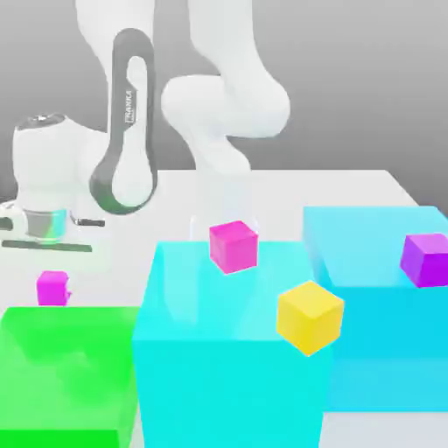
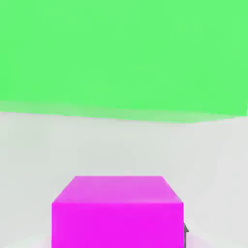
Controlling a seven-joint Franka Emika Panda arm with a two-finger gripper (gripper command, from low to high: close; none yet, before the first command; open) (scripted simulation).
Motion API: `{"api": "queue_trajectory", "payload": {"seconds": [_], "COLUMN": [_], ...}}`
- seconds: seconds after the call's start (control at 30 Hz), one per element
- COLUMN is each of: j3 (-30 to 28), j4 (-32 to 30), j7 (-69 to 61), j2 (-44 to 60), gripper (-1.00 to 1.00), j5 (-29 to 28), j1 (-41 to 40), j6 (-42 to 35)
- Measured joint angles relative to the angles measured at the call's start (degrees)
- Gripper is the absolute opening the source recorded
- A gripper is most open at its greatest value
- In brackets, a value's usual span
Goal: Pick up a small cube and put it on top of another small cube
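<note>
Grey wall behind, pale tabletop (image 1: 367, 185) crowded with a green block (image 1: 66, 372) and two big cyan blocks (image 1: 232, 350). A small magenta cube (image 1: 52, 288) sits behind the green block, close before the hand camera. The purple cube (image 1: 426, 259), a yellow cube (image 1: 309, 316) and a pink cube (image 1: 234, 245) lie well apart. The jaws I cannot tell.

A plain grey wall (image 1: 367, 79) stands behind the scene, darker toward the bottom. Below it lies a pale, off-white tabletop (image 1: 332, 188), smooth and unmarked; in the hand view the same tabletop (image 2: 121, 145) shows as a light grey-white band. The light is soft and even, with only faint shadows on the surface.
</note>
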Motion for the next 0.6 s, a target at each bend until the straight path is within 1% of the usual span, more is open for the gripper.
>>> {"api": "queue_trajectory", "payload": {"seconds": [0.07,0.1,0.17,0.27,0.33,0.4,0.6], "j3": [-5.66,-9.38,-18.22,-32.85,-41.68,-48.01,-59.58], "j4": [-0.29,-0.42,-0.68,-1.15,-1.6,-1.59,0.13], "j7": [3.54,5.27,8.46,11.39,11.85,12.17,13.81], "j2": [0.04,0.12,0.44,1.51,2.64,3.55,5.23], "gripper": [-1.0,-1.0,-1.0,-1.0,-1.0,-1.0,-1.0], "j5": [-4.87,-7.21,-11.42,-15.06,-15.35,-15.17,-14.21], "j1": [5.17,8.68,17.23,32.16,41.75,49.51,67.54], "j6": [1.28,1.9,3.1,4.88,6.07,7.11,9.64]}}
